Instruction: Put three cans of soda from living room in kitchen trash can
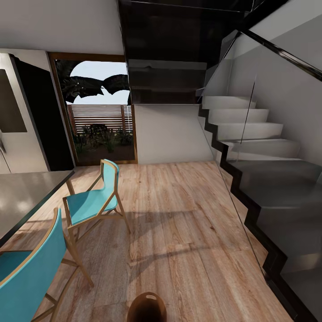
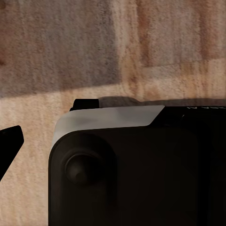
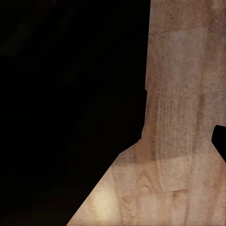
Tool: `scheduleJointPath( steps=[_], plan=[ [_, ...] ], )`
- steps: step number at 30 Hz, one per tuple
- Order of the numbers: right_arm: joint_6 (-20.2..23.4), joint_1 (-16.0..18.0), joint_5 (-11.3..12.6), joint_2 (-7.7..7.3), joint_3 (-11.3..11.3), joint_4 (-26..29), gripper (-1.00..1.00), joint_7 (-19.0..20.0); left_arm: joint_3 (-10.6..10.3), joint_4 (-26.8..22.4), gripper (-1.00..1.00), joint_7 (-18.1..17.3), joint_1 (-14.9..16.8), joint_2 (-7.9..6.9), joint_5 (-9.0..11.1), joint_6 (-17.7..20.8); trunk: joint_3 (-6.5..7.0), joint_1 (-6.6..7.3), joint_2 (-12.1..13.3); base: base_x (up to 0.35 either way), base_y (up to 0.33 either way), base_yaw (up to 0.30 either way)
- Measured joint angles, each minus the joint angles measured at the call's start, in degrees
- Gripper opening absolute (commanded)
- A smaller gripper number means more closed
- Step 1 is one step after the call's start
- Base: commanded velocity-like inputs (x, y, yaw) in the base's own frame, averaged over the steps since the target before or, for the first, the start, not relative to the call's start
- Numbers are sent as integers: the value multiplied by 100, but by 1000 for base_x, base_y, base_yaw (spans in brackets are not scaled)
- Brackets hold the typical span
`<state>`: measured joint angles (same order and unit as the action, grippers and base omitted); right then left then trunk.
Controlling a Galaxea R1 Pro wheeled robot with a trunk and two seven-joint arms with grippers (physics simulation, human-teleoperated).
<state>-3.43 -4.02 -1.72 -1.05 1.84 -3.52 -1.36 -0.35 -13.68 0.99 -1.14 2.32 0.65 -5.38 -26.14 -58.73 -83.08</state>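
Looking down from the head view, the small round brown bin with a coppery rim [image 1: 146, 307] stands upright on the light wood plank floor [image 1: 188, 223] at the lower edge of the view, its mouth facing up, dark inside, a slot cut-out near the rim. Two teal chairs with thin wooden frames [image 1: 91, 203] stand beside a grey smooth surface [image 1: 22, 197] at the left. A steel fridge [image 1: 13, 129] is partly visible at far left. Pale stairs with black edging and a glass balustrade [image 1: 259, 147] rise at right. A wood-framed glass door [image 1: 100, 120] shows plants outside.

Left wrist view: dark robot body with a pale panel [image 2: 122, 165] over floorboards. A black tip of the left claw [image 2: 8, 143] shows; cannot tell how far open. Right claw likewise: one dark tip [image 3: 220, 141] at the frame edge, nothing seen held.
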Motion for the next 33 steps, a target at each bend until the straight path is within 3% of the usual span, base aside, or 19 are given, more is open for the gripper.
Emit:
scheduleJointPath(
  steps=[33],
  plan=[
    [0,0,0,0,0,0,100,0,0,0,100,0,0,0,0,0,0,0,0,0,0,0]
  ],
)
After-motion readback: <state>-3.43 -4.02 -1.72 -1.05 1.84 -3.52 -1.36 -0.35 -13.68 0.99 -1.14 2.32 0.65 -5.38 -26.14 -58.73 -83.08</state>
